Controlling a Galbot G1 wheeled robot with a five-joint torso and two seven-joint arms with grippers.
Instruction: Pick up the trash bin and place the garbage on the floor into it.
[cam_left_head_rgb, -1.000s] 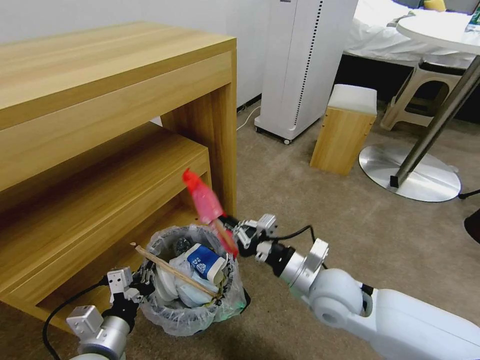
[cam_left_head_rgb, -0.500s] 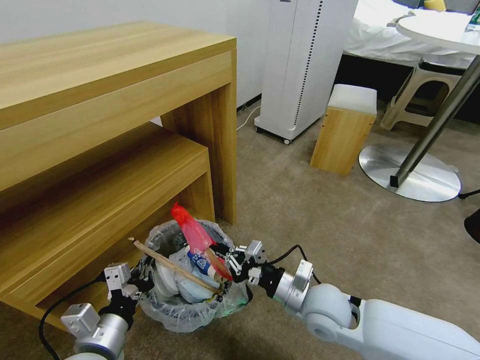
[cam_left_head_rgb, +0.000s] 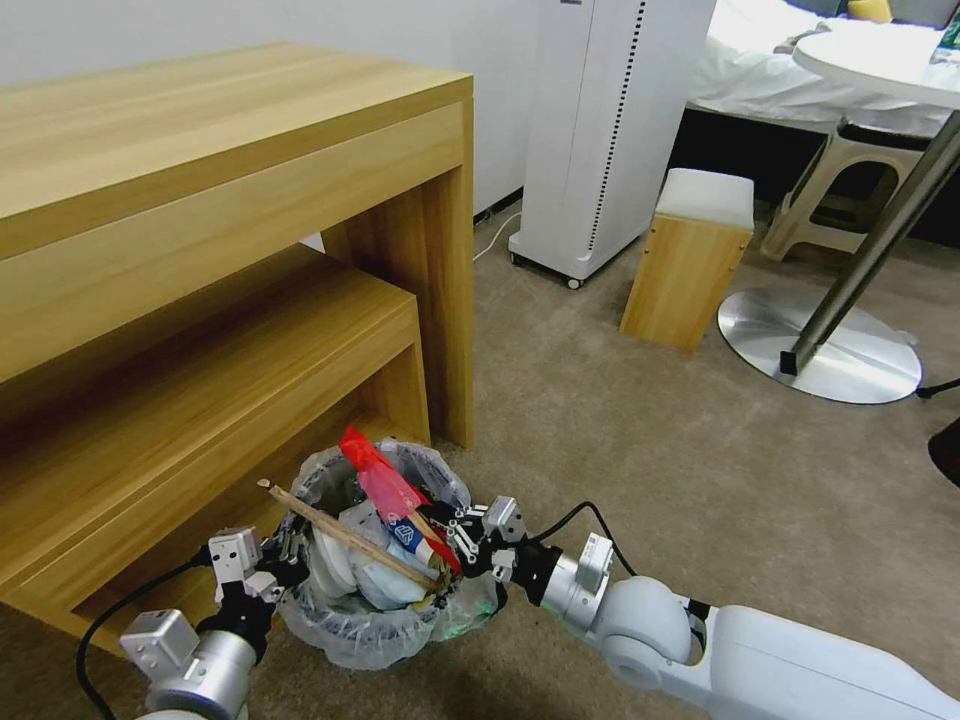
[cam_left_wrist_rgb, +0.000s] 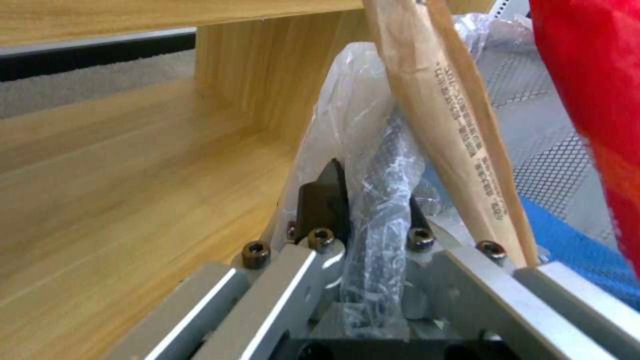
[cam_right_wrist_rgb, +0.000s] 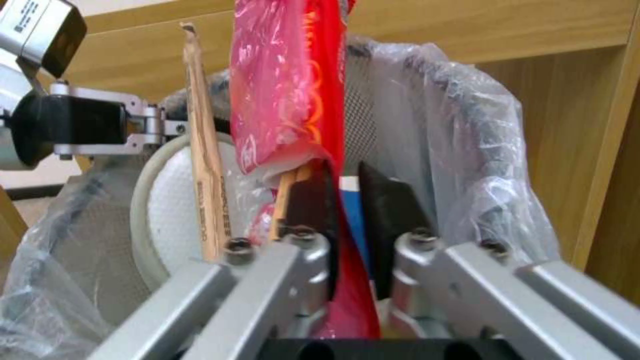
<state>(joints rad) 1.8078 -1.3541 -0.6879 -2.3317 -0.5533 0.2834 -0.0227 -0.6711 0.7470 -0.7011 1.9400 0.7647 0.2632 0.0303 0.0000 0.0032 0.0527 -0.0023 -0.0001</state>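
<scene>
The black trash bin (cam_left_head_rgb: 345, 625) with its clear liner stands low in front of me, beside the wooden bench. My left gripper (cam_left_head_rgb: 287, 553) is shut on the trash bin's rim (cam_left_wrist_rgb: 380, 190), with plastic and mesh wall pinched between its fingers. My right gripper (cam_left_head_rgb: 452, 537) reaches over the opposite rim and is opening around the red wrapper (cam_left_head_rgb: 378, 478), whose upper end sticks up out of the bin (cam_right_wrist_rgb: 287, 90). Inside lie a wooden stick (cam_left_head_rgb: 340, 535), a blue-white item (cam_left_head_rgb: 405, 533) and a white slipper (cam_left_head_rgb: 328, 565). The stick (cam_right_wrist_rgb: 208, 170) leans across the opening.
A wooden desk (cam_left_head_rgb: 230, 140) with a lower shelf (cam_left_head_rgb: 200, 400) rises just behind and left of the bin. Farther right are a white tower unit (cam_left_head_rgb: 610, 120), a wooden stool (cam_left_head_rgb: 690, 260) and a round table's metal base (cam_left_head_rgb: 820, 350). Carpet (cam_left_head_rgb: 650, 450) lies open to the right.
My right gripper came down and back with the red wrapper, from above the bin's rim into the bin's mouth. The left gripper and bin stayed put.
</scene>
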